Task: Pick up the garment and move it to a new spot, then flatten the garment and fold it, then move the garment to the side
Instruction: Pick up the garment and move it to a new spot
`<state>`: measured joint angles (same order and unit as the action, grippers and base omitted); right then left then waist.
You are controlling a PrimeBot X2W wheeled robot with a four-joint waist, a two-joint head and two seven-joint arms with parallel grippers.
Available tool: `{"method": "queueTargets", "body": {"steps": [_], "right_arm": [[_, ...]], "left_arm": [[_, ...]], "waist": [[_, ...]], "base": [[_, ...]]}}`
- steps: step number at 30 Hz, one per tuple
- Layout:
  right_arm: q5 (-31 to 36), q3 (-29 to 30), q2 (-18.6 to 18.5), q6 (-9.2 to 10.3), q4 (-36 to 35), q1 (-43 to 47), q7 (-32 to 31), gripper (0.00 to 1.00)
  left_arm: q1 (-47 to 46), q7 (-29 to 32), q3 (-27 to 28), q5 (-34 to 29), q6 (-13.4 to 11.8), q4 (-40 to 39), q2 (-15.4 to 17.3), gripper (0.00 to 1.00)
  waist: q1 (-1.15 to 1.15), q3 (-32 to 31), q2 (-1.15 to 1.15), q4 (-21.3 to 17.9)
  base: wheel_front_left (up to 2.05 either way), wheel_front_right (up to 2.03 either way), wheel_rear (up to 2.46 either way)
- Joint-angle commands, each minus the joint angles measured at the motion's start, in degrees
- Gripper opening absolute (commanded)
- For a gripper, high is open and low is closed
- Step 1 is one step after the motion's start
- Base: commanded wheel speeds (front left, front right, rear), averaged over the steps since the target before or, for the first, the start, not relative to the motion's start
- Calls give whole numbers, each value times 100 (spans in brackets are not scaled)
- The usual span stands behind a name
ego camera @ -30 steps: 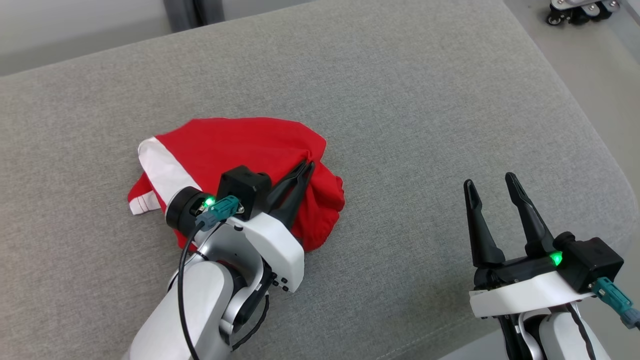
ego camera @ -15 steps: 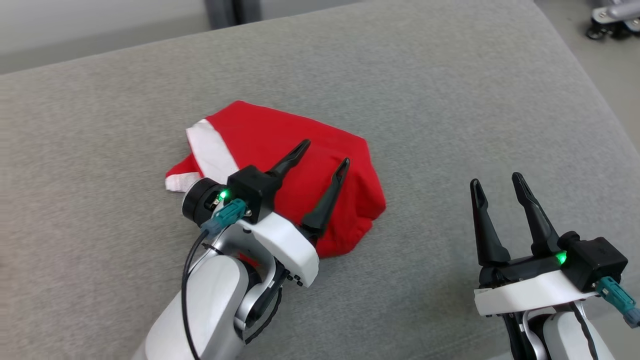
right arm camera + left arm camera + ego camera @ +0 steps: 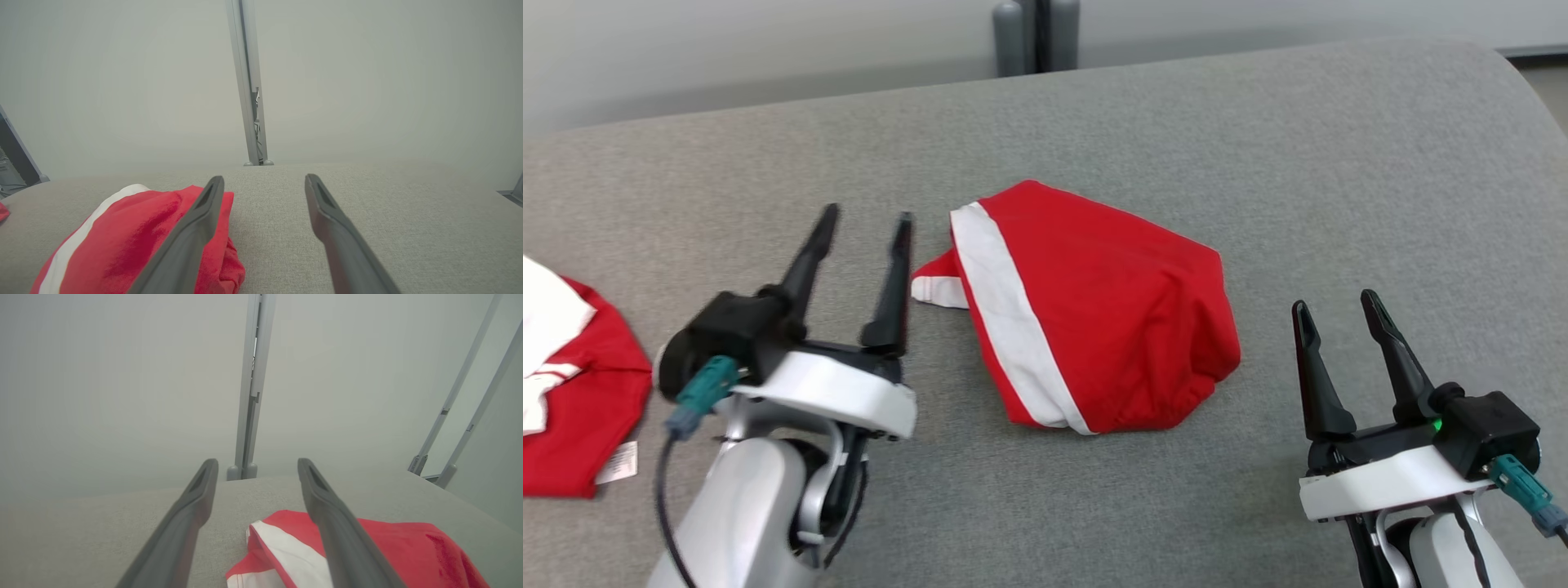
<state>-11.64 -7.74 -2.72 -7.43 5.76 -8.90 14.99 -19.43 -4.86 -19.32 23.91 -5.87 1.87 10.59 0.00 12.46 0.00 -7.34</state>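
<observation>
The garment [image 3: 1111, 327] is red with a white band and lies in a loose, rounded heap on the grey fabric surface [image 3: 1258, 163], mid-table. My left gripper [image 3: 867, 215] stands open just left of it, raised and apart from the cloth, with nothing between its fingers. Along the left wrist view the garment [image 3: 408, 547] lies below and right of that open gripper [image 3: 255, 463]. My right gripper [image 3: 1333, 302] is open to the right of the heap, holding nothing. From the right wrist, the garment [image 3: 122, 237] shows left of that gripper [image 3: 263, 179].
Another red and white cloth [image 3: 572, 384] with a label lies at the left edge of the surface. A grey post [image 3: 1036, 37] stands behind the far edge. The surface curves off at the right [image 3: 1527, 90].
My left gripper opened, let go of the garment and drew back to its left. The head camera has turned, shifting the whole picture and bringing the other cloth into view. The right gripper stayed open.
</observation>
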Motion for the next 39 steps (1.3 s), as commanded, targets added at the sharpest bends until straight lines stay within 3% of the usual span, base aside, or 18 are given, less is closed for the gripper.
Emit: {"method": "queueTargets", "body": {"steps": [1, 7, 12, 24, 39], "right_arm": [[27, 16, -32, -11, 8, 35, 17, 100], [0, 8, -30, -11, 130, 121, -22, 100], [-18, 40, -30, -11, 267, 238, -26, 100], [-43, 36, -30, -11, 470, 655, -138, 100], [-7, -74, -30, -11, 126, 1039, -366, 100]], "left_arm": [[127, -63, 130, 62, -82, -35, 62, 100], [649, -348, 739, 274, -379, -24, 321, 100], [1073, -495, 978, 363, -473, 59, 442, 100], [1885, -561, 832, 304, -430, 179, 579, 100], [2144, -384, 808, 299, -629, -23, 667, 100]], "waist": [[0, -115, 0, 133], [0, -309, 0, 314], [0, -498, 0, 414], [0, -1061, 0, 501], [0, -1297, 0, 494]], "base": [[0, 0, 0], [0, 0, 0], [0, 0, 0], [0, 0, 0], [0, 0, 0]]}}
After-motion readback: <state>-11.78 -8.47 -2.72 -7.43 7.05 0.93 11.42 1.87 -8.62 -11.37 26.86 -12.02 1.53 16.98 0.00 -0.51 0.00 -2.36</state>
